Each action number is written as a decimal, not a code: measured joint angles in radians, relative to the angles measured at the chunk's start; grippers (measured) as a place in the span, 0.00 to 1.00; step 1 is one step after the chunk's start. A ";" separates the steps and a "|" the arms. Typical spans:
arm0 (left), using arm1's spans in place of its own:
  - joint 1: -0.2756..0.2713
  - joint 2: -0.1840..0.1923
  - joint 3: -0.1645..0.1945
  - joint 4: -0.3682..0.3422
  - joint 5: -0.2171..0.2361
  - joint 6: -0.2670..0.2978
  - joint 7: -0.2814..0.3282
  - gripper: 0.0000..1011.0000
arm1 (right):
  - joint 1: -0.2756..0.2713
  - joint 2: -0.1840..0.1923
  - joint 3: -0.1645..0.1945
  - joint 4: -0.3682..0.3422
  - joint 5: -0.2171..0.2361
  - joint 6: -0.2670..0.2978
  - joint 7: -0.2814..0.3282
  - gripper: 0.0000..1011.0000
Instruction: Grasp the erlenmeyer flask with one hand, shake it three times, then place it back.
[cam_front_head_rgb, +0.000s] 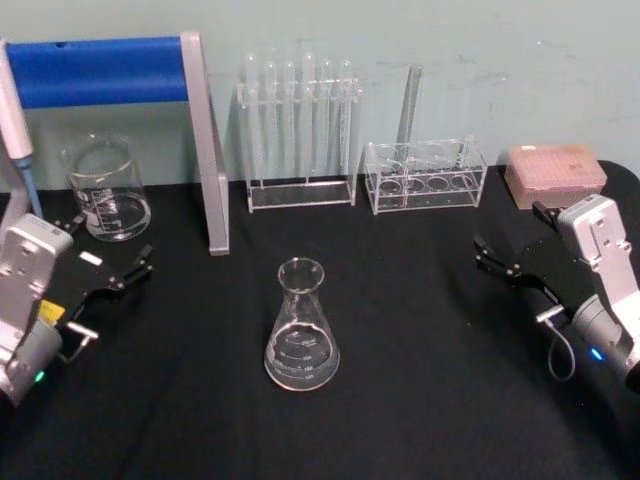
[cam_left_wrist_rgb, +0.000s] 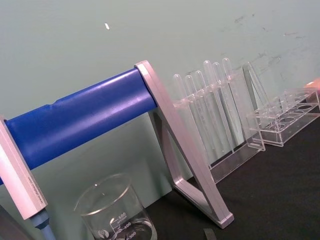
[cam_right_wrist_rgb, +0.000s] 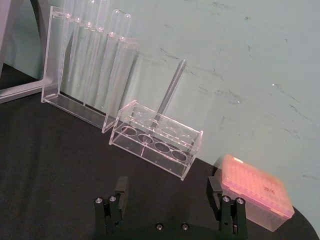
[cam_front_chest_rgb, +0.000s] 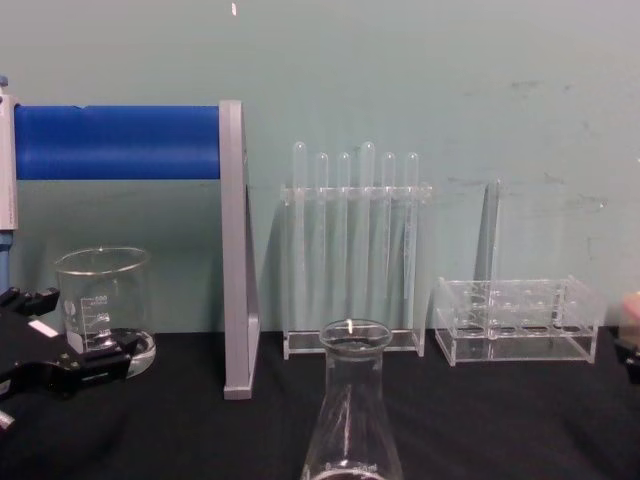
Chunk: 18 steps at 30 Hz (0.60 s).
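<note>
Erlenmeyer flask (cam_front_head_rgb: 301, 325), qty 1: upright, centre-near on black table (cam_front_head_rgb: 420, 380), untouched. Judged set there for reach by either arm, w/ neck clear for a side grasp.
R gripper (cam_front_head_rgb: 512, 240), qty 1: at right of flask, well apart; fingers spread wide, nothing gripped. Judged staged for approach.
L gripper (cam_front_head_rgb: 105, 245), qty 1: parked at left, near beaker; fingers apart, empty.
Ranged along far edge, prob. to be kept clear of the shaking zone:
- beaker (cam_front_head_rgb: 105, 190), qty 1
- blue-barred stand (cam_front_head_rgb: 205, 140), qty 1
- tall rack (cam_front_head_rgb: 300, 195), qty 1, w/ test tubes (cam_front_chest_rgb: 345, 230), qty 6
- low rack (cam_front_head_rgb: 425, 185), qty 1, w/ single tube (cam_front_head_rgb: 408, 105)
- pink tip box (cam_front_head_rgb: 555, 172), qty 1
</note>
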 joint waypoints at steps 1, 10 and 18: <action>0.000 0.000 0.000 0.000 0.000 0.000 0.000 0.99 | 0.000 0.000 0.000 0.000 0.000 0.000 0.000 0.99; 0.000 0.000 0.000 0.000 0.000 0.000 0.000 0.99 | 0.000 0.000 0.000 0.000 0.000 0.000 0.000 0.99; 0.000 0.000 0.000 0.000 0.000 0.000 0.000 0.99 | 0.000 0.000 0.000 0.000 0.000 0.000 0.000 0.99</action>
